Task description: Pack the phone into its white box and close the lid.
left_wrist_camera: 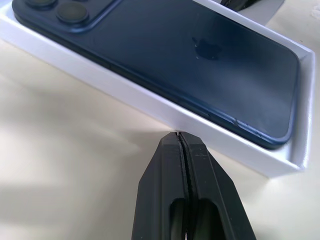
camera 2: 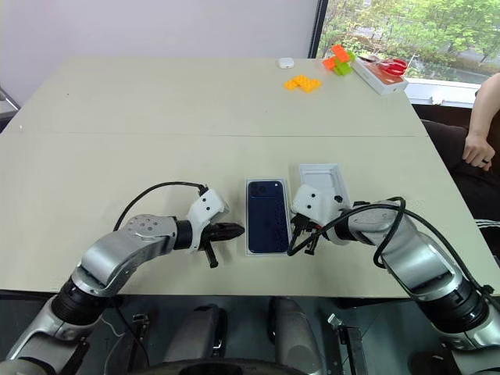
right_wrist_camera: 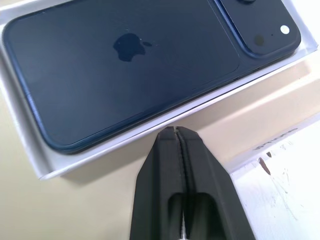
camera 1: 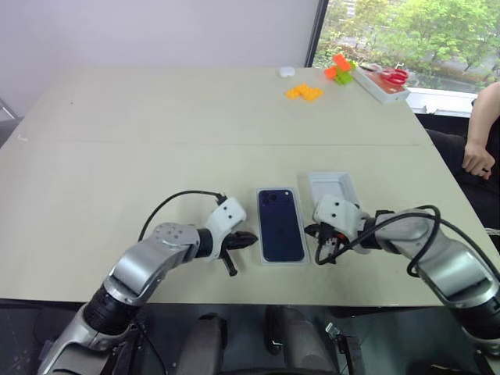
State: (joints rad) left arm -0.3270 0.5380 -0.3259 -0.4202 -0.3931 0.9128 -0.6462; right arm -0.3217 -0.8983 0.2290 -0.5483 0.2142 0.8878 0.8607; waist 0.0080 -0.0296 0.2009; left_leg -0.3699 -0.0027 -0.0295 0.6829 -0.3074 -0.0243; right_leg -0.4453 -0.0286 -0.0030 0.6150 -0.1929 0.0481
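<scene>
Both pairs of fingers are pressed together, empty: the left gripper [left_wrist_camera: 181,137] and right gripper [right_wrist_camera: 175,131] flank the white box [camera 1: 266,260] on the table [camera 1: 156,156]. Inside lies the phone [camera 1: 280,225], back up. What seems the lid [camera 1: 330,186] lies just right, uncovered.

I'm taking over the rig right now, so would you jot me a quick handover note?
Left claw: shut, empty, at the left edge of the box.
Right claw: fingers together in its wrist view, empty, at the box's right edge.
Phone: lying back up inside the box, at the near table edge between the claws.
Lid: lying plain white inside up, just right of the box.
Done: phone packed.
Left: pick up the lid, turn it over, close it on the box.
</scene>
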